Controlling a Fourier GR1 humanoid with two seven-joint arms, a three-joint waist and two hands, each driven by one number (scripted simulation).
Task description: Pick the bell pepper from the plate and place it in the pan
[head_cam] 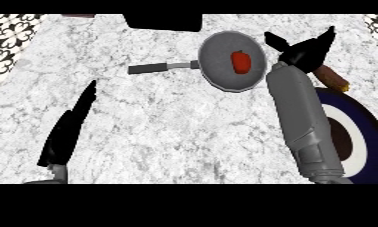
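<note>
From the head view, the small red bell pepper (240, 62) already lies inside the round grey metal pan (230, 61) on the marbled white desk (170, 121) — the black right hand (304, 50), fingers spread and released, should lift clear without nudging the pan, while the left hand (68, 128) rests open.

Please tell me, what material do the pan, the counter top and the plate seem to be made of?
The pan looks like grey metal with a matt, finely speckled inside and a dark handle, maybe plastic. The counter top looks like white marble or stone, by its grey veins. The plate, dark blue rim and white ring, looks like glazed ceramic, though that is open. The red bell pepper lies in the pan.
</note>
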